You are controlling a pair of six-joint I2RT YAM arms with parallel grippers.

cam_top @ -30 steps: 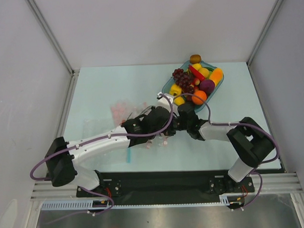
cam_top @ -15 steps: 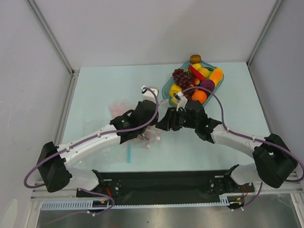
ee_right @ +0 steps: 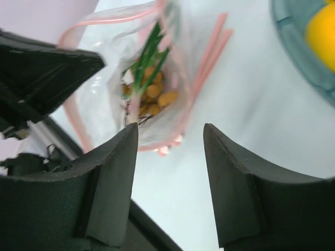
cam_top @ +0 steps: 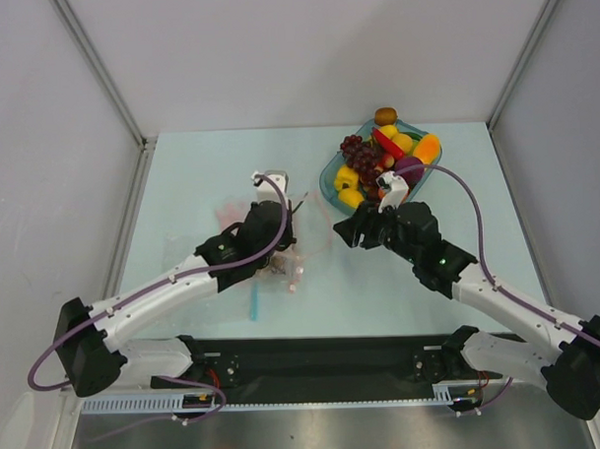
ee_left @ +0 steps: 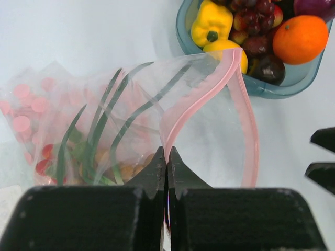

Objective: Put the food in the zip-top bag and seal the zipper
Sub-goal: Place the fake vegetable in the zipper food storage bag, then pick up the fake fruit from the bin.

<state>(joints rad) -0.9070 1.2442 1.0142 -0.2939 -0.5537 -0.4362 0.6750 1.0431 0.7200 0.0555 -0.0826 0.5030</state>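
Beside the tray (ee_left: 282, 90), the right pincer (ee_right: 170, 130) has let go and backed away from the bag (ee_left: 131, 99), jaws spread and empty. The left pincer (ee_left: 166, 152) stays pinching the pink zipper (ee_left: 201, 94), holding the mouth open above the table (cam_top: 381, 281). A green stalk (ee_left: 107, 125) and tan grapes (ee_right: 154, 94) lie inside, so more fruit is still to be loaded. No writing is legible.
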